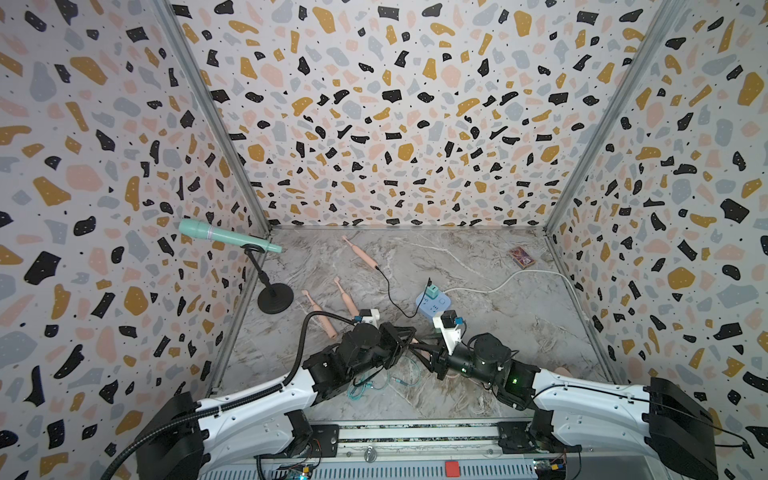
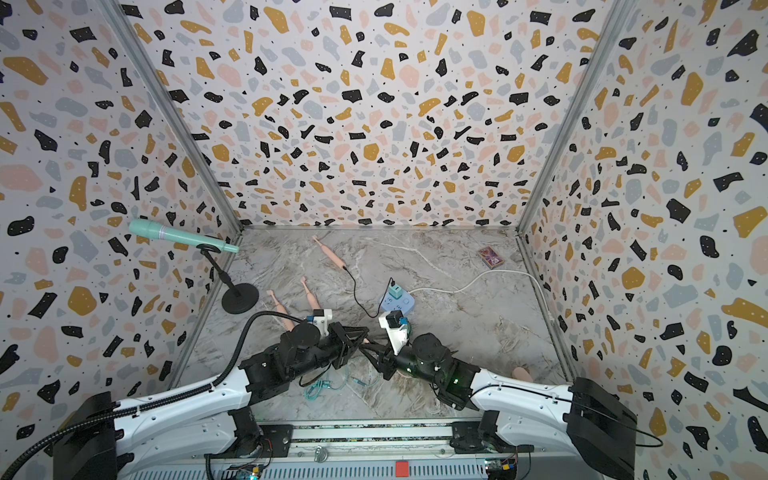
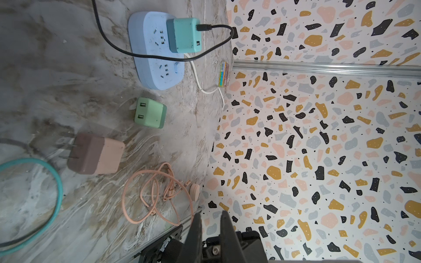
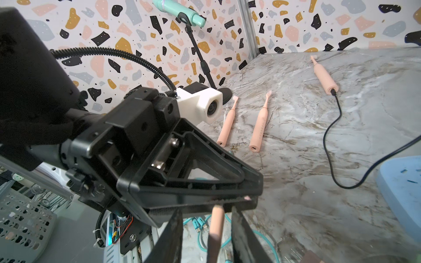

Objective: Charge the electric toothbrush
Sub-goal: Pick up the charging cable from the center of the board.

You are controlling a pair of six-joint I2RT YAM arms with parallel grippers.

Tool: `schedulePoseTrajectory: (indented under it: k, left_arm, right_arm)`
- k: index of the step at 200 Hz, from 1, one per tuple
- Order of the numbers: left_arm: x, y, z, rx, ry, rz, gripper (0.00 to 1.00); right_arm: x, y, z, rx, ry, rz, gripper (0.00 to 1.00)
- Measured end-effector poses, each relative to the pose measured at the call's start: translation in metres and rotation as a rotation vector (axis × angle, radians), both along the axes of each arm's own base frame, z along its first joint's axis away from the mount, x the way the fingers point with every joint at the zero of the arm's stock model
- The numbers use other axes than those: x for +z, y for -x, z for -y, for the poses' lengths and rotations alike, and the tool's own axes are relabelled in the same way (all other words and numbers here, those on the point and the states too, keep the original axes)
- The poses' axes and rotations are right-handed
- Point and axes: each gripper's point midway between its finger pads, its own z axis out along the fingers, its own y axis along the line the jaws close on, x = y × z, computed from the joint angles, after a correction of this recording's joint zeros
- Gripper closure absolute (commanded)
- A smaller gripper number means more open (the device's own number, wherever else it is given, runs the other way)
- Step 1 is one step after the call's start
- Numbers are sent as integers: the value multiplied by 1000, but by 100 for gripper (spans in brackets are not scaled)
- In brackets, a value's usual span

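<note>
**Pink stick mid-air between the claws**

Matte pink stick (image 4: 215,225), short and slim, hung over the front middle of the marble table (image 1: 498,340). Left gripper (image 3: 210,215) was pinched almost closed on its upper end, as best I could see. Right gripper (image 4: 208,214) sat partly apart around the stick, gaps both sides, not touching.

I counted three pink brushes:
- far toothbrush (image 4: 324,77), on a black cable (image 4: 330,145)
- second toothbrush (image 4: 259,127) and third toothbrush (image 4: 227,123), flat side by side

Three chargers: teal charger (image 3: 184,34) in the one blue power strip (image 3: 145,68), green charger (image 3: 150,112) and pink charger (image 3: 98,153) loose. Two coils: pink cable (image 3: 155,193), teal cable (image 3: 60,195). One small box (image 1: 521,257), print too small to read.
</note>
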Motion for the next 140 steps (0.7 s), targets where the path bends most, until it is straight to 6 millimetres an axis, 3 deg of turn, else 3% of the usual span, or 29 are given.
schedulePoseTrajectory:
  k: [59,140]
  left_arm:
    - [-2,0,-5,22,3,0,100]
    - [1,-2,-9,40,9,5,100]
  right_arm:
    - [-4,-6,3,-36,16,-1,75]
    - [-10,-4,-1,-21,27,-14,80]
